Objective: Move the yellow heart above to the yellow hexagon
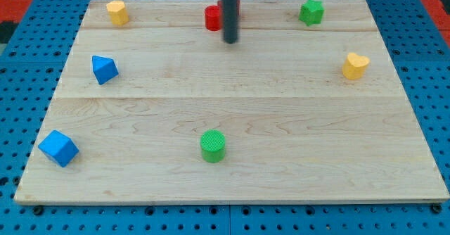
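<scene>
The yellow heart (355, 65) lies near the board's right edge, in the upper half. The yellow hexagon (117, 13) sits at the top left corner area of the board. My rod comes down from the view's top centre, and my tip (230, 41) rests on the board just below and right of a red block (213, 17), which the rod partly hides. My tip is far from both yellow blocks, roughly midway between them.
A green star-shaped block (311, 11) sits at the top right. A blue triangular block (104, 69) is at the left. A blue cube (58, 148) is at the bottom left. A green cylinder (213, 145) is at the bottom centre. The wooden board (232, 186) lies on a blue pegboard.
</scene>
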